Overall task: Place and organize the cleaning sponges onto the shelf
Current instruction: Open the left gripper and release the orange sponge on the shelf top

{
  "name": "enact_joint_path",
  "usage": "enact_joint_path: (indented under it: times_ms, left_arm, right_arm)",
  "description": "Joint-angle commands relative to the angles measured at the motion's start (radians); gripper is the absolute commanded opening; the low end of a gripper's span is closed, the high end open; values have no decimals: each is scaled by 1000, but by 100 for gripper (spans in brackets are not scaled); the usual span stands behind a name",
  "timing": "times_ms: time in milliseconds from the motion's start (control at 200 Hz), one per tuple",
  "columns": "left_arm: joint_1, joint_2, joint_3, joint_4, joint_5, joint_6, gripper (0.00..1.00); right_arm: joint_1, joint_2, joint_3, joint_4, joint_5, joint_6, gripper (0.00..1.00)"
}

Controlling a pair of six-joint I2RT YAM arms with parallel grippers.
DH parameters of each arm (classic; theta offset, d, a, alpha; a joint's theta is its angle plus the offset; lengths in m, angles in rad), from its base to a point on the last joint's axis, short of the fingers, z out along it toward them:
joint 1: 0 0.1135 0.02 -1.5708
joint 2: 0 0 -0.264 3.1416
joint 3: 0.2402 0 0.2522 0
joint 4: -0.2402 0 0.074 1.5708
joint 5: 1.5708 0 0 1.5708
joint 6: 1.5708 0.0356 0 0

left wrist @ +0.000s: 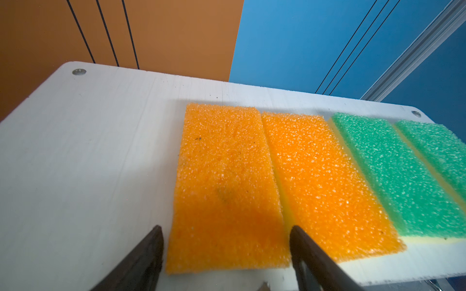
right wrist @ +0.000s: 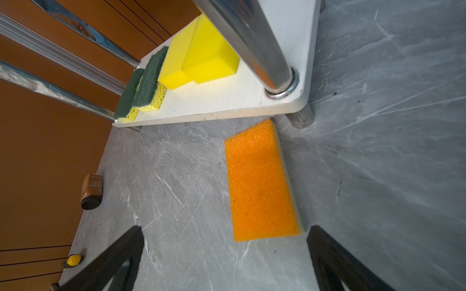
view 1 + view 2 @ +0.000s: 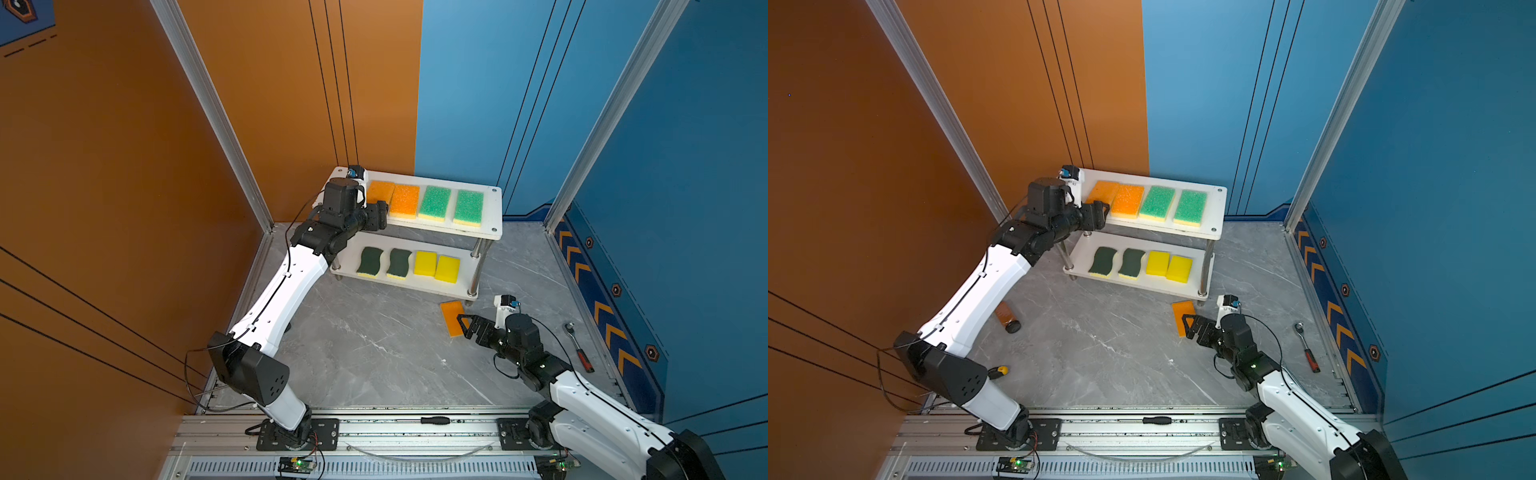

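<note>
The left pincer (image 1: 225,228) is at the left end of the shelf (image 3: 493,208), over its upper board, jaws parted with one finger on each side of the near end of the first orange sponge (image 1: 227,181); whether they touch it cannot be told. Rightward along that board lie the second orange sponge (image 3: 405,201), touching the first, then the first green sponge (image 3: 434,203) and the second green sponge (image 3: 468,208), all flat, coloured faces up. On the shelf's lower board, again from its left end, sit the first wavy sponge (image 3: 370,261), the second wavy sponge (image 3: 399,263), the first yellow sponge (image 3: 425,262) and the second yellow sponge (image 3: 447,269), the yellow pair touching. The third orange sponge (image 3: 451,313) lies flat on the tabletop (image 3: 374,353) just in front of the shelf's right front leg. The right pincer (image 3: 462,326) hovers at that sponge's end farther from the shelf, jaws spread wide and empty. Well right of the shelf, a ratchet wrench (image 3: 577,347) lies on the tabletop
</note>
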Motion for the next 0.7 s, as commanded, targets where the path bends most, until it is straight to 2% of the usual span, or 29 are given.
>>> enact_joint_path:
  times_ms: [0,696]
  left_arm:
    - [-7,-38,-15,13,-1,-11,80]
    - [-7,-74,-31,25,1,-9,85]
  right_arm:
    - [-7,-14,-16,-25,22,13,100]
    - [-7,-8,-13,-20,22,17,100]
